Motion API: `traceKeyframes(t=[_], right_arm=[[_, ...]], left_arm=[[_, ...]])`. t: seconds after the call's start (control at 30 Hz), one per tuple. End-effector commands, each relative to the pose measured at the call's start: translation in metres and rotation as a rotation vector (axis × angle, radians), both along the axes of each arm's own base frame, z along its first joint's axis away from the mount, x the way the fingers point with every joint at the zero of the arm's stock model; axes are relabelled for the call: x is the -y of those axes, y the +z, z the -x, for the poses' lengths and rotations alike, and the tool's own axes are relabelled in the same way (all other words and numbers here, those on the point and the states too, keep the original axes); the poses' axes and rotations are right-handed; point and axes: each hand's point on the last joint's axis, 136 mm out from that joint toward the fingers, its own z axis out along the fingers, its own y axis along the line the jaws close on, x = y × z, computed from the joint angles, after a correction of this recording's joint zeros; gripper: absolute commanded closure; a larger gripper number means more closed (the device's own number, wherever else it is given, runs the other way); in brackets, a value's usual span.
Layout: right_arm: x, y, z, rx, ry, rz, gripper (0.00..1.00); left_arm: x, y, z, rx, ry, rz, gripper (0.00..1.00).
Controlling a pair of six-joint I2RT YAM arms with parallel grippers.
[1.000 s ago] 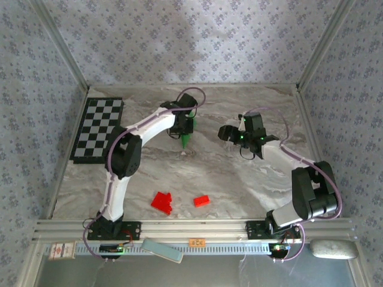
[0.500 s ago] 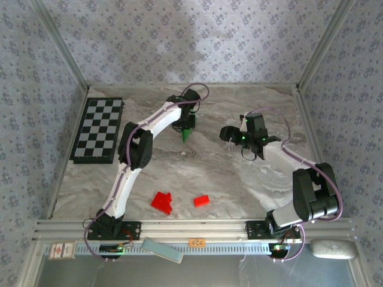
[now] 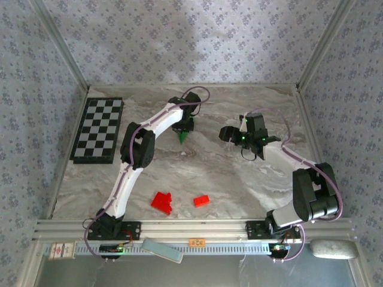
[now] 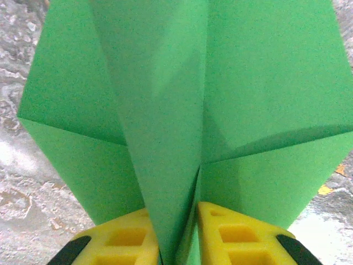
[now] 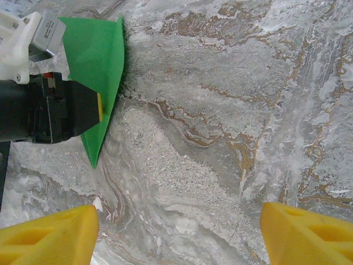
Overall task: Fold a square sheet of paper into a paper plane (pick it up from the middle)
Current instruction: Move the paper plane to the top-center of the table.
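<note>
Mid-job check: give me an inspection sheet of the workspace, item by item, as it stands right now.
Surface: marble-patterned table, no spills seen.
Job's things: paper plane, bright green, folded to a point, its centre fold loose between the left gripper's fingers; cannot tell whether its tip touches the table.
Clutter: red blocks near the front edge; checkered board lying flat at the left side.
Grippers: left gripper opening around the paper plane; right gripper open and empty, apart from the plane.
Cables: purple cables looped along both arms, clear of the paper.
Surroundings: patterned walls on three sides; metal rail at the near edge.
</note>
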Motion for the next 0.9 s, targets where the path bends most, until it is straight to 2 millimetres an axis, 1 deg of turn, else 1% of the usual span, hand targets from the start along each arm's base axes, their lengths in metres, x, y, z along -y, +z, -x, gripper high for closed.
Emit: traceKeyframes(t=[0.0,0.07,0.27,0.67,0.87], right_arm=[[0.0,-0.007,0.005,-0.032,-0.002,-0.01,0.22],[0.0,-0.007,0.005,-0.033,0.0,-0.011,0.22],[0.0,-0.01,0.005,-0.044,-0.002,-0.012,0.22],[0.0,-0.015,0.005,-0.06,-0.004,-0.009,0.22],[0.0,-0.017,0.005,-0.067,-0.005,-0.009,0.22]], left_arm=[[-0.002,0.005,0.003,0.007,-0.015,-0.053,0.79],[-0.003,0.006,0.003,0.007,-0.013,-0.057,0.78],[-0.004,-0.004,0.008,-0.015,-0.006,-0.074,0.75],[-0.013,-0.034,0.017,-0.073,0.036,-0.122,0.61],[-0.019,-0.04,0.016,-0.069,0.058,-0.15,0.55]])
